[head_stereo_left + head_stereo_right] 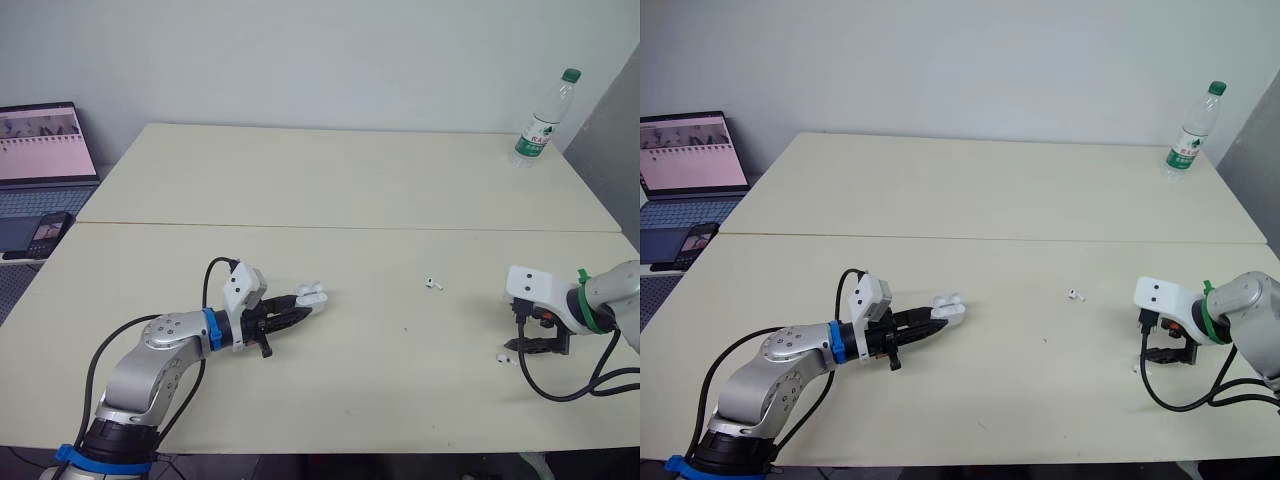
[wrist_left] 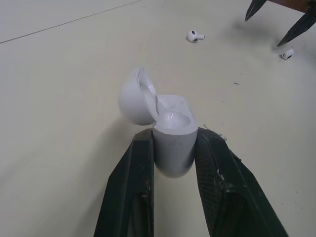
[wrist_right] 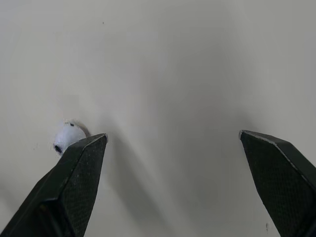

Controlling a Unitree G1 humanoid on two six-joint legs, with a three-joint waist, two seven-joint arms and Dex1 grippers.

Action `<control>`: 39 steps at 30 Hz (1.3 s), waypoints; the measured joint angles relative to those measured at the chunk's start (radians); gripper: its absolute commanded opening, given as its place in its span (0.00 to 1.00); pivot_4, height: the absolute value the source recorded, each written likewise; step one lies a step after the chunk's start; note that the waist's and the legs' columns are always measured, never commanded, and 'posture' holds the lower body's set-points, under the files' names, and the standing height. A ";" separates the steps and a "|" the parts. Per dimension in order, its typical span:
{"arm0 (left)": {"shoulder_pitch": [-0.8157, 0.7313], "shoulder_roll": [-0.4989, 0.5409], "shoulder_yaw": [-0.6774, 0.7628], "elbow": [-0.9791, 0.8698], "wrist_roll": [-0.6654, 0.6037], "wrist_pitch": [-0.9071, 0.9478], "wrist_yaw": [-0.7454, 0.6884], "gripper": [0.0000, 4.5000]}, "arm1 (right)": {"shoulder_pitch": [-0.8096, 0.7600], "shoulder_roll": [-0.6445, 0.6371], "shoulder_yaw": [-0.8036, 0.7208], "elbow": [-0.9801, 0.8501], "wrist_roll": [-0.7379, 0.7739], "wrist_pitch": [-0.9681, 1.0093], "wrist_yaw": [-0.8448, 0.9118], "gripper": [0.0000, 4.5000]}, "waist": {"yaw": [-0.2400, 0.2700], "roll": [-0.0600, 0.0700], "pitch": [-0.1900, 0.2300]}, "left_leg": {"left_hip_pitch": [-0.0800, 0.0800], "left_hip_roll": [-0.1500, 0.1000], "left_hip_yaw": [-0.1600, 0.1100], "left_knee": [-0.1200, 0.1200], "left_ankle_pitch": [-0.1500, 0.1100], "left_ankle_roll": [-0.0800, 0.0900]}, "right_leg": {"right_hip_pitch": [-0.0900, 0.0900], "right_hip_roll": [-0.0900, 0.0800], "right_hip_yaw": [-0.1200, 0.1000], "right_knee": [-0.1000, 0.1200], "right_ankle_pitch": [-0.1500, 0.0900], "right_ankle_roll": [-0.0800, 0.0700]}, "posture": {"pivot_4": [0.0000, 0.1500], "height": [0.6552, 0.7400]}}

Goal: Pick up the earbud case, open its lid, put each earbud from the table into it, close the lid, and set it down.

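Far left, off the table edge: open laptop (image 1: 40,150), screen lit, with a dark phone (image 1: 45,232) lying in front of it.

Left gripper (image 1: 298,316), low over the near left part of the table, is clamped on the earbud case (image 1: 312,296). From the head views the case reads as a small white shape at the fingertips. The left wrist view gives the detail: both black fingers (image 2: 133,182) press the sides of the white body, and the lid (image 2: 136,98) is swung open to one side, with the hollow inside showing.

Centre-right: first earbud (image 1: 433,284) lies loose on the table, well apart from both grippers.

Right side, near edge: right gripper (image 1: 535,346), fingers spread wide, holding nothing. Second earbud (image 1: 503,357) lies on the table just beside it. The right wrist view places this earbud at the outer edge of one fingertip (image 3: 86,153), not in the gap between the two; contact cannot be told. The left wrist view takes in both earbuds and the right gripper's finger points across the table.

Far right corner: clear plastic bottle (image 1: 545,118), green cap and label, upright.

Surface: pale cream table (image 1: 350,180), with a seam running across it side to side. Plain light wall (image 1: 300,50) behind.
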State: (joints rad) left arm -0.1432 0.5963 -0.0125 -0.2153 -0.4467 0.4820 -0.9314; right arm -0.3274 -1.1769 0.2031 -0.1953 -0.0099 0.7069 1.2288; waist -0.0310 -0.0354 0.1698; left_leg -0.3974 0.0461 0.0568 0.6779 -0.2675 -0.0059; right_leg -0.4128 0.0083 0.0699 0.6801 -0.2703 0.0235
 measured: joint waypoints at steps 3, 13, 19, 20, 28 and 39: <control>0.001 0.000 0.000 0.000 0.000 -0.008 -0.001 0.18 | 0.003 -0.021 -0.023 -0.019 0.026 0.018 0.011 0.99 | 0.000 0.000 0.000 | 0.000 0.000 0.000 0.000 0.000 0.000 | 0.000 0.000 0.000 0.000 0.000 0.000 | 1.00 0.95; 0.000 0.000 -0.001 0.004 0.000 -0.009 0.000 0.18 | 0.123 -0.118 -0.072 -0.140 0.116 0.074 0.056 0.99 | 0.000 0.000 0.000 | 0.000 0.000 0.000 0.000 0.000 0.000 | 0.000 0.000 0.000 0.000 -0.001 0.002 | 1.00 0.95; -0.009 0.000 -0.002 0.004 0.000 -0.004 0.001 0.18 | 0.139 -0.108 -0.075 -0.165 0.146 0.110 0.013 0.99 | 0.000 0.000 0.000 | 0.000 0.000 0.000 0.000 0.000 0.000 | 0.000 0.000 0.000 0.000 -0.001 0.002 | 1.00 0.95; -0.009 0.000 -0.002 0.004 0.000 -0.002 0.001 0.18 | 0.139 -0.104 -0.075 -0.164 0.146 0.110 0.003 0.99 | 0.000 0.000 0.000 | 0.000 0.000 0.000 0.000 0.000 0.000 | 0.000 0.000 0.000 0.000 -0.001 0.002 | 1.00 0.95; -0.009 0.000 -0.002 -0.007 -0.001 0.015 0.004 0.18 | 0.124 -0.071 -0.063 -0.140 0.140 0.097 -0.061 0.99 | 0.000 0.000 0.000 | 0.000 0.000 0.000 0.000 0.000 0.000 | 0.000 0.000 0.000 0.000 -0.001 0.002 | 1.00 0.95; -0.013 0.002 -0.002 -0.009 -0.001 0.019 0.004 0.18 | 0.107 -0.059 -0.047 -0.103 0.111 0.064 -0.086 0.99 | 0.000 0.000 0.000 | 0.000 0.000 0.000 0.000 0.000 0.000 | 0.000 0.000 0.000 0.000 -0.001 0.002 | 1.00 0.95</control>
State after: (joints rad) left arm -0.1560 0.5987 -0.0141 -0.2239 -0.4479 0.5007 -0.9270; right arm -0.2206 -1.2357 0.1557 -0.2985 0.1010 0.7712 1.1431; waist -0.0311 -0.0353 0.1699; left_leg -0.3973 0.0463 0.0571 0.6779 -0.2674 -0.0059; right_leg -0.4128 0.0083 0.0703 0.6800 -0.2716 0.0257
